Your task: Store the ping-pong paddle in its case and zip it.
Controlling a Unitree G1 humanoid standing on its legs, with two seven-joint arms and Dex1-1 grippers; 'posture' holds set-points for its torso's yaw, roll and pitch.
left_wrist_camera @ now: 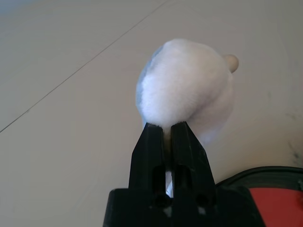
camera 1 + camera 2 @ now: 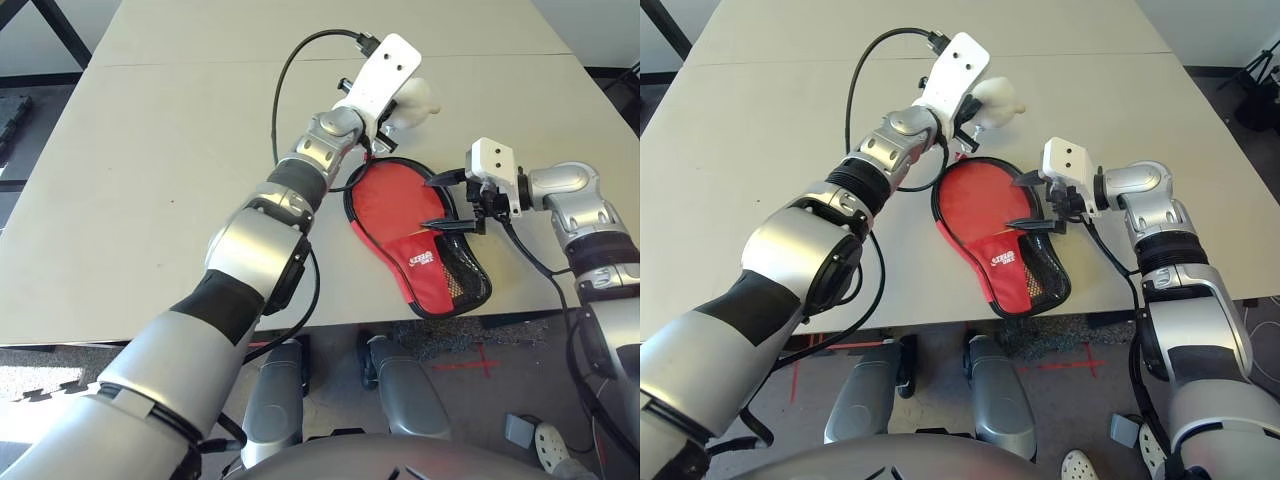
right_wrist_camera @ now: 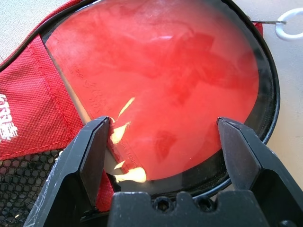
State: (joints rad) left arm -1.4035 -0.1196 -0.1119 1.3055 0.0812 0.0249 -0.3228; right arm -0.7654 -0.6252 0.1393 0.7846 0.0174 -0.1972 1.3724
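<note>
We saw the red fabric case [image 2: 415, 245] lying right of centre on the pale tabletop [image 2: 150, 180], near its front edge, with the ping-pong paddle [image 3: 156, 90] already inside, its red rubber face showing through the case's clear plastic window. Our left pincer [image 1: 165, 142] was clamped shut at the base of the fluffy white pompom [image 1: 187, 90], just above the case's round end. Our right pincer [image 3: 163, 142] hung spread wide over the paddle face, holding nothing. We judged the case soft and floppy and the paddle stiff and light; the pompom seemed the natural hold for zipping, with the fabric steadied. The tabletop looked smooth; cables and a power strip [image 2: 545, 440] lay on the floor below.
</note>
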